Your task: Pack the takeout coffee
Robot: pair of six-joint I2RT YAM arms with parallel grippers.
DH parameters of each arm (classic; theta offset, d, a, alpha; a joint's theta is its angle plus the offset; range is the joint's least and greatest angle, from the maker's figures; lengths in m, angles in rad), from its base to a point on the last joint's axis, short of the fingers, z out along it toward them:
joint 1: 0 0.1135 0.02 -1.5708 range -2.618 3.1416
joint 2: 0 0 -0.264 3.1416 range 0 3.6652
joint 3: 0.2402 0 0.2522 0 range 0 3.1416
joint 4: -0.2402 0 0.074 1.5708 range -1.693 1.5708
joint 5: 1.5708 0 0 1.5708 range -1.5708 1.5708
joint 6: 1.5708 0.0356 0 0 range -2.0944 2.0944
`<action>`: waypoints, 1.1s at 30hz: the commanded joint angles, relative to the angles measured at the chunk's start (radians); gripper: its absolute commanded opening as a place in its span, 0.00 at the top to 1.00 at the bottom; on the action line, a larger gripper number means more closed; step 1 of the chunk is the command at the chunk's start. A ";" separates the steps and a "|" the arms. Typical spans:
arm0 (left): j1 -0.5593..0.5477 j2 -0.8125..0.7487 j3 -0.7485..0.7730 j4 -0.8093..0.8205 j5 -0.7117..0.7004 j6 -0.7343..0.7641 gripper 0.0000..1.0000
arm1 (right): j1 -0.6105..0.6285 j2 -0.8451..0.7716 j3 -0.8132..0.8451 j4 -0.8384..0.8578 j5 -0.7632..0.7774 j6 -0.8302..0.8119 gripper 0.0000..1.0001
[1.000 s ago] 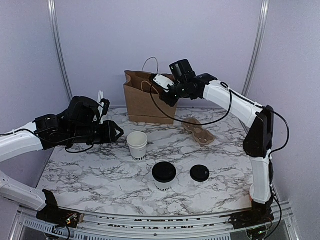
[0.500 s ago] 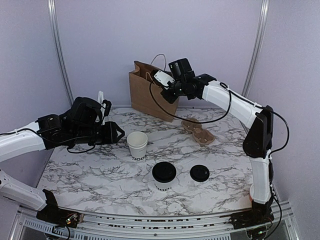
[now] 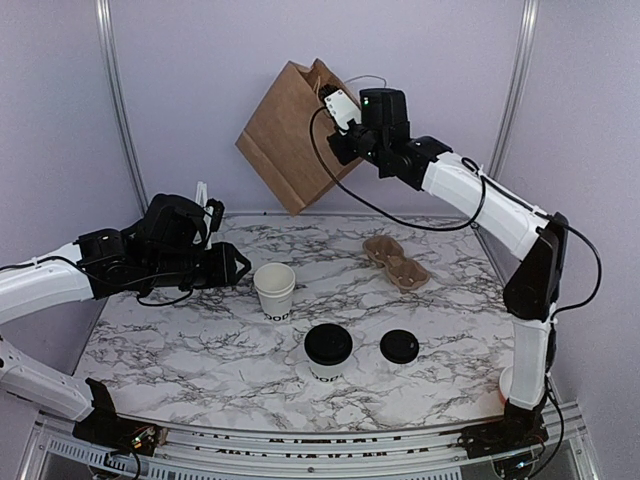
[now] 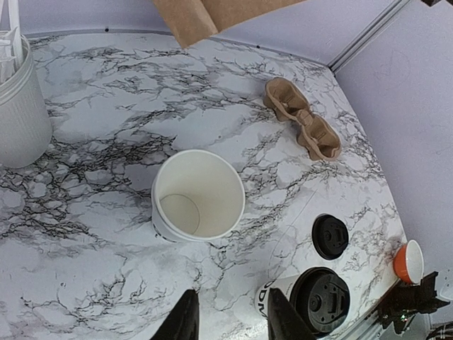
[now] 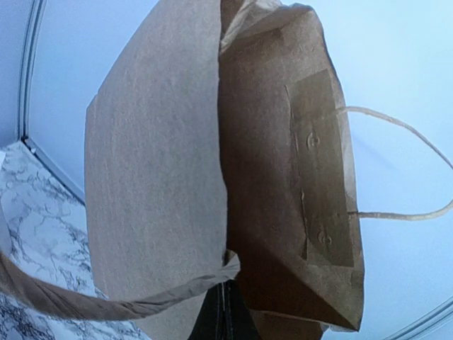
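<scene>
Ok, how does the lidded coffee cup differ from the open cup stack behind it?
The lidded coffee cup wears a black lid; the open cup stack is uncovered and empty inside. The lidded coffee cup is single; the open cup stack shows nested rims. Both are white paper with black lettering, standing upright.

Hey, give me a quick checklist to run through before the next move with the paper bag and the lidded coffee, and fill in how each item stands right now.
1. Grip on the paper bag: ok. The right gripper is shut on its top edge, and the bag hangs off the table.
2. Bag upright for loading: not ok. It hangs tilted in the air.
3. State of the takeout coffee: ok. It stands upright near the front edge, lid on.
4. State of the left gripper: ok. It is open, holds nothing, and is beside the lidless cup stack.
5. Bag empty inside: cannot tell.
</scene>
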 commanded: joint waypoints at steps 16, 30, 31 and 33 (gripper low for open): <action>0.004 -0.235 0.036 0.003 -0.383 0.021 0.65 | 0.275 -0.400 -0.188 0.092 -0.171 0.172 1.00; 0.004 -0.420 0.002 -0.161 -0.654 -0.067 0.64 | 0.409 -0.507 -0.345 -0.012 -0.431 0.544 1.00; 0.005 -0.423 -0.004 -0.178 -0.654 -0.085 0.64 | 0.411 -0.510 -0.364 -0.007 -0.446 0.571 1.00; 0.005 -0.429 -0.023 -0.205 -0.648 -0.114 0.64 | 0.413 -0.512 -0.390 -0.002 -0.490 0.624 1.00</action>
